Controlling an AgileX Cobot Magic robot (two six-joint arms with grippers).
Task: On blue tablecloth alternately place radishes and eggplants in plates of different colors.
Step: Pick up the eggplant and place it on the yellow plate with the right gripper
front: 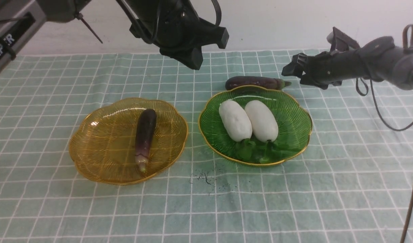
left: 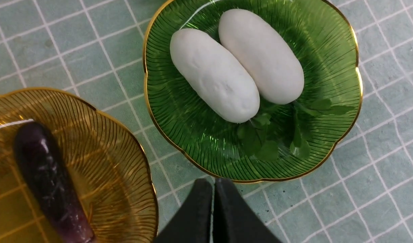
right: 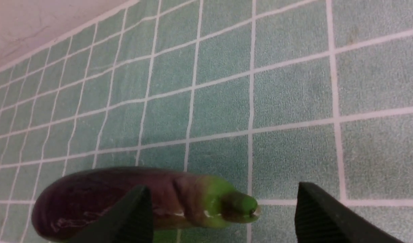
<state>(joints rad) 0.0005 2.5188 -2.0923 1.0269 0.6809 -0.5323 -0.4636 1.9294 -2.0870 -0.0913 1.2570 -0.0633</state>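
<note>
Two white radishes [front: 235, 119] [front: 261, 119] lie side by side in the green plate [front: 294, 125] on the blue tablecloth [front: 327, 189]. One eggplant [front: 145, 136] lies in the amber plate [front: 101, 141]. A second eggplant [front: 253, 82] lies on the cloth just behind the green plate. My right gripper [front: 294, 69] is open beside that eggplant's stem end. In the right wrist view the eggplant [right: 125, 199] has its green cap between the open fingers of the gripper [right: 221, 185], not touched. My left gripper [left: 213, 184] is shut and empty, high above the gap between the plates.
A dark smudge [front: 204, 177] marks the cloth in front of the two plates. A white wall [front: 277, 23] runs along the table's far edge. The right arm's cable [front: 378, 111] hangs at the right side.
</note>
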